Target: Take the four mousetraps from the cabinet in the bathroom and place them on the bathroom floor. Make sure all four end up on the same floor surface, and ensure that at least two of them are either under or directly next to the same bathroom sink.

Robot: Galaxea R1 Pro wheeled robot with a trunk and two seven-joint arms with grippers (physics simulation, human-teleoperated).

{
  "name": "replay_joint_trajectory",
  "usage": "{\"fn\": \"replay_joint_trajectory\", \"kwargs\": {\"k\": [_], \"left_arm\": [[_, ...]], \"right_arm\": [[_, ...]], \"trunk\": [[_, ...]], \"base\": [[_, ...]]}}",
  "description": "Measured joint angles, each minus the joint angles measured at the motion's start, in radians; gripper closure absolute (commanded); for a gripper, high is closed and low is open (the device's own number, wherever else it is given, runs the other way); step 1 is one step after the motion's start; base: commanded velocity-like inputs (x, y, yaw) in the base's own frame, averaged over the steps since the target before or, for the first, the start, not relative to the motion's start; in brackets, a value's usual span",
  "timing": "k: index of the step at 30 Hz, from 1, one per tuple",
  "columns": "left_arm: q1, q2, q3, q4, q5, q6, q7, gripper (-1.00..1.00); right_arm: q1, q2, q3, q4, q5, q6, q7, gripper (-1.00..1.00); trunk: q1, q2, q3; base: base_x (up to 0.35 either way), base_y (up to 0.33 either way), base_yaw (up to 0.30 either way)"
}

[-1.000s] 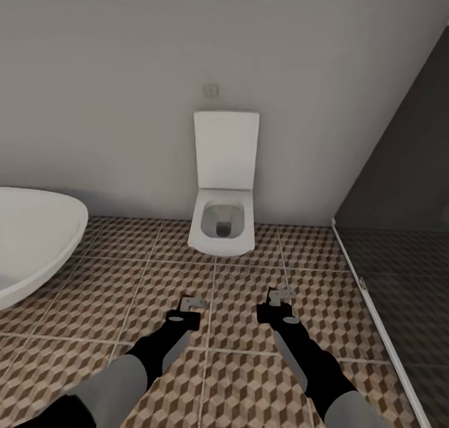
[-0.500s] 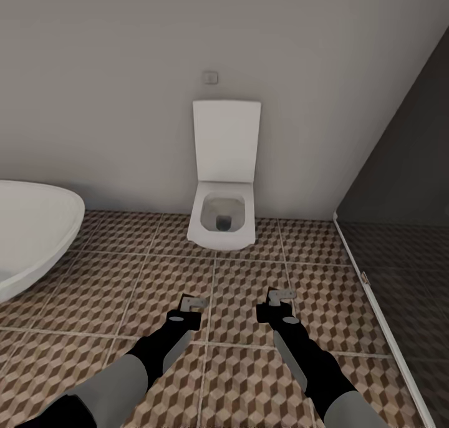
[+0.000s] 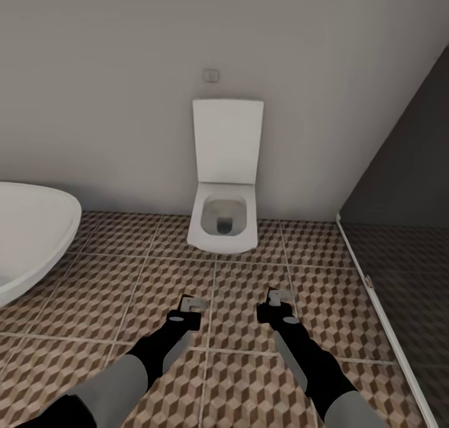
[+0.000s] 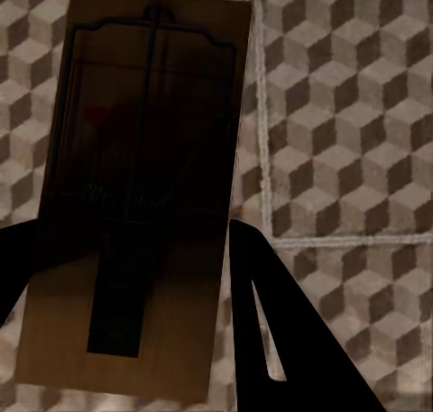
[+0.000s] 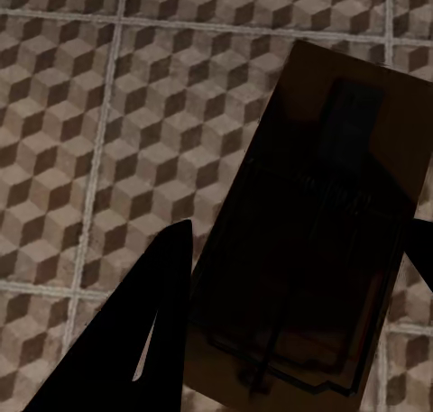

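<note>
Nothing has moved but the camera, which has shifted slightly. Each gripper, left gripper [image 3: 193,304] and right gripper [image 3: 280,296], clamps one mousetrap [image 4: 135,196] [image 5: 316,223] above the bathroom floor [image 3: 93,291] facing the toilet [image 3: 223,225].

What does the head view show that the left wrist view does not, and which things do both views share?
Head view: a white toilet against the wall, a white basin, a dark glass shower panel, and the right gripper.

Left wrist view: a close look at the mousetrap, a dark plate with wire parts, between the left gripper's fingers.

Both: the cube-patterned bathroom floor and the left gripper.
</note>
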Motion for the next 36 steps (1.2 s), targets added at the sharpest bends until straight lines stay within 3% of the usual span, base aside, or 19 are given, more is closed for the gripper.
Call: {"fn": "replay_joint_trajectory", "kwargs": {"k": [15, 23, 29, 36], "left_arm": [[0.0, 0.0, 0.0, 0.001, 0.0, 0.0, -0.001, 1.0], [0.0, 0.0, 0.0, 0.0, 0.0, -0.002, -0.005, 1.0], [0.0, 0.0, 0.0, 0.001, -0.001, -0.002, -0.054, 1.0], [0.0, 0.001, -0.001, 0.002, -0.001, -0.001, -0.083, 1.0]], "right_arm": [[0.0, 0.001, 0.0, 0.0, -0.002, 0.0, 0.0, 1.0], [0.0, 0.0, 0.0, 0.0, -0.002, 0.001, 0.0, 1.0], [0.0, 0.0, 0.0, 0.0, -0.001, 0.001, 0.0, 1.0], [0.0, 0.0, 0.0, 0.0, -0.002, 0.002, 0.0, 1.0]], "trunk": [[0.0, 0.0, 0.0], [0.001, 0.0, 0.0], [0.001, 0.0, 0.0], [0.027, -0.049, -0.022]], "base": [[0.299, 0.071, 0.0], [0.042, 0.008, 0.0], [0.003, 0.001, 0.0], [0.0, 0.0, 0.0]]}}
